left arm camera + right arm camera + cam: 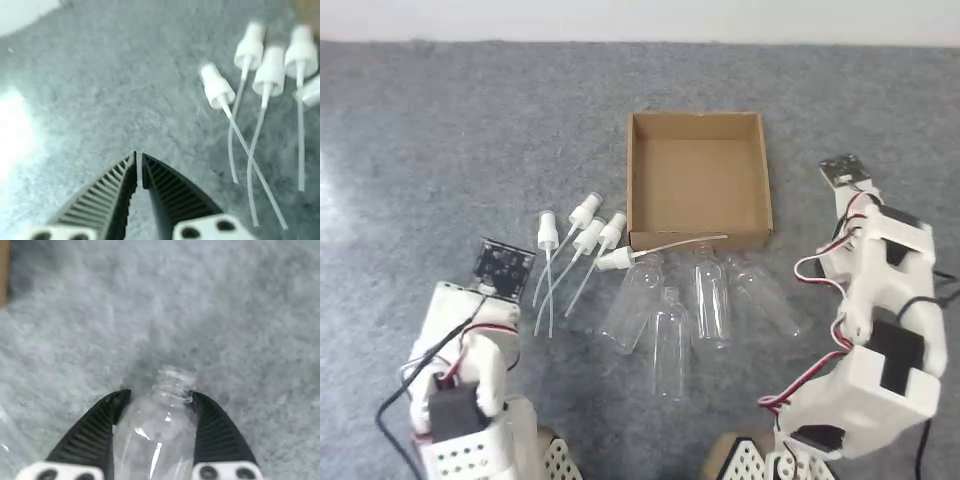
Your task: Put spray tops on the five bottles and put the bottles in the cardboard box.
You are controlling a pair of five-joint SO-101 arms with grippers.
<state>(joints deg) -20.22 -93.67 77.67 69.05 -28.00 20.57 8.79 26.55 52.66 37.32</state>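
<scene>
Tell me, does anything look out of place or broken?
Nothing broken or spilled. One spray top lies apart from the other four, its thin tube stretched along the front wall of the cardboard box, beside the bottles lying flat.

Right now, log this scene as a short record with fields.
box: open, upright, no bottles inside
tops: five, loose beside the box, none fitted
bottles: four, capless, lying between the box and the arms
left tool: shut, holding nothing, near the tops
right tool: shut on the fifth bottle, also capless
</scene>
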